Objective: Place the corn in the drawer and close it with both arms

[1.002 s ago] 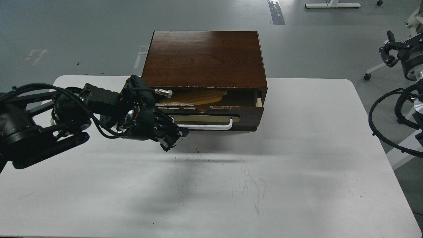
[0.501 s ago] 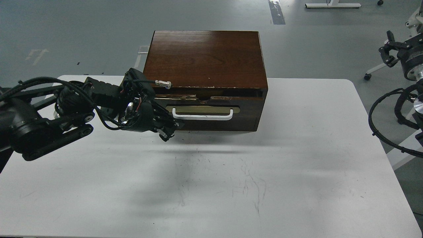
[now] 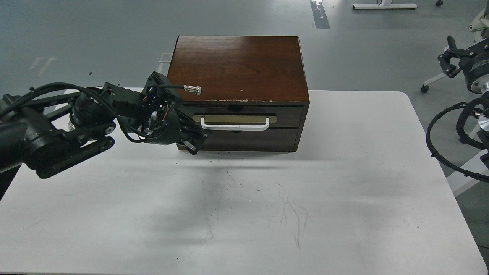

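The drawer is pushed fully into the dark wooden cabinet, and its white bar handle on the beige plate faces me. The corn is out of view. My left gripper rests against the cabinet's front lower left corner, just left of and below the handle. Its dark fingers cannot be told apart. My right gripper hangs off the table at the far right edge of the view, away from the cabinet, with its two claws apart and empty.
The cabinet stands at the back middle of the white table. A plain dark panel sits below the drawer. Black cables loop past the table's right edge. Grey floor lies beyond.
The drawer went from half open, with its pale inside showing, to fully shut. My left gripper moved back towards the cabinet with it. The right arm has not moved.
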